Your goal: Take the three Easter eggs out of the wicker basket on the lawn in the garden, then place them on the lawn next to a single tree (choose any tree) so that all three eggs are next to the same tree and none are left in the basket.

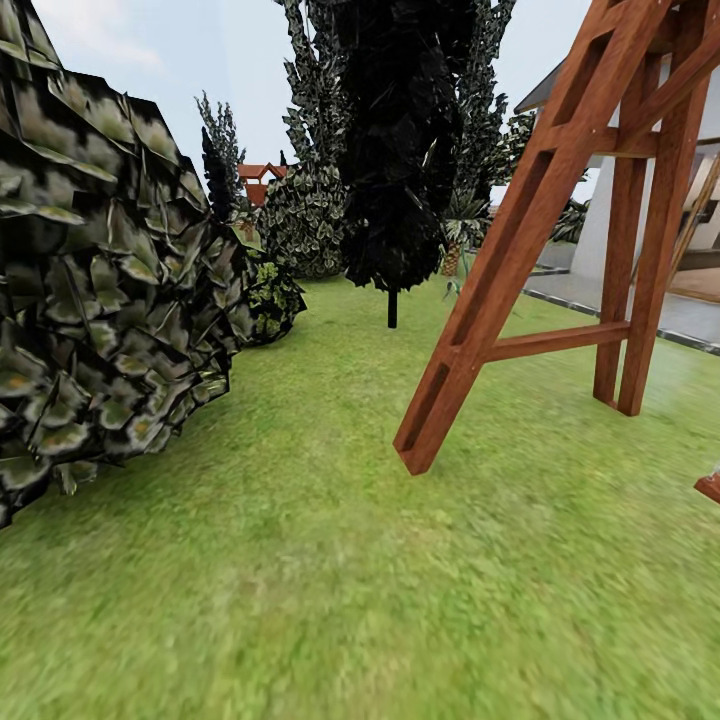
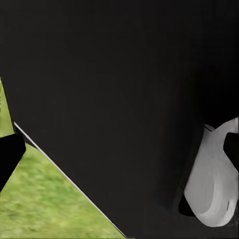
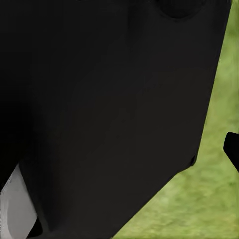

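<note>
The Easter eggs, the wicker basket and the thick-trunked tree are out of view. The lawn (image 1: 330, 560) spreads ahead as short green grass. In the left wrist view a black part of my own body fills most of the picture, with a strip of lawn (image 2: 40, 209) and a dark fingertip (image 2: 7, 159) at each side edge. The right wrist view is much the same, with grass (image 3: 211, 194) and a dark fingertip (image 3: 233, 149) at each side edge. Both views show the jaws open.
A big leafy bush (image 1: 100, 280) crowds the left. A red-brown wooden A-frame (image 1: 520, 250) stands on the grass at the right. Between them a grass corridor leads to a dark narrow cypress-like tree (image 1: 400, 150). A white house (image 1: 610, 230) and paving (image 1: 650, 305) lie far right.
</note>
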Controlling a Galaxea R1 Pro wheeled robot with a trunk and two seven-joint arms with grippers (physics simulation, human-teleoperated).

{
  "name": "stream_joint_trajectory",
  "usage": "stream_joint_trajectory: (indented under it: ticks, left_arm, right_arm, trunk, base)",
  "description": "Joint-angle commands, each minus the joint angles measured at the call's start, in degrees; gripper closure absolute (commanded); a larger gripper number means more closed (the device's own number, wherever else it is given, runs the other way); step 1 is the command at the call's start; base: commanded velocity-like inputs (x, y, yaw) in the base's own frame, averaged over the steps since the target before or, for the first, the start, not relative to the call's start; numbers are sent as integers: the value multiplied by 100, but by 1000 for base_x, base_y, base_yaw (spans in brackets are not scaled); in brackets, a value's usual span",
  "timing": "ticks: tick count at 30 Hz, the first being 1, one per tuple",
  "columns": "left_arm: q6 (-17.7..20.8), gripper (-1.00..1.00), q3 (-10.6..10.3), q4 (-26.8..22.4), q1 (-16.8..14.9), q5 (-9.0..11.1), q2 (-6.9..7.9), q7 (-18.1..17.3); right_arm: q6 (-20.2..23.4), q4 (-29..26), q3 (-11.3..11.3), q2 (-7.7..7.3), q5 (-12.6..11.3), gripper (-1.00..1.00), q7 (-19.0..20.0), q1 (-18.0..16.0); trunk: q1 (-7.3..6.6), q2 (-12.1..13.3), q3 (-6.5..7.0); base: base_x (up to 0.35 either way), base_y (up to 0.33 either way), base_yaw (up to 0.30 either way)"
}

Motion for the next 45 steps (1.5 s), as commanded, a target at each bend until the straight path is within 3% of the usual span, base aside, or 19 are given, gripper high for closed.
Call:
stream_joint_trajectory:
  ticks: [1,3,7,16,21,27,45]
  left_arm:
    - [-7,-100,-1,-161,5,11,0,-8]
    - [-13,-100,-7,-424,5,0,24,-13]
    - [5,-100,-37,-452,5,-38,37,-11]
    - [2,-100,-38,-418,5,-44,44,29]
    - [13,-100,-11,-49,5,-18,36,9]
    - [11,-100,-16,31,5,-36,52,6]
    - [46,-100,-11,35,5,-16,40,3]
  right_arm:
    - [-9,-47,-1,-2,5,-100,3,-7]
    - [-13,-361,-4,1,7,-100,18,-7]
    - [-16,-580,34,-7,46,-100,18,-7]
    - [-22,-601,74,-6,79,-100,49,-7]
    - [1,-457,88,1,79,-100,47,-7]
    - [-12,-386,76,-6,73,-100,36,-7]
    - [-5,-378,98,11,95,-100,33,-7]
  trunk:
    - [0,-2,-4]
    - [0,-2,-4]
    - [0,-2,-4]
    - [0,-2,-4]
    - [0,-2,-4]
    - [0,-2,-4]
    - [0,-2,-4]
  base:
    - [0,0,0]
    - [0,0,0]
    - [0,0,0]
    - [0,0,0]
    - [0,0,0]
    - [17,0,0]
    - [316,0,64]
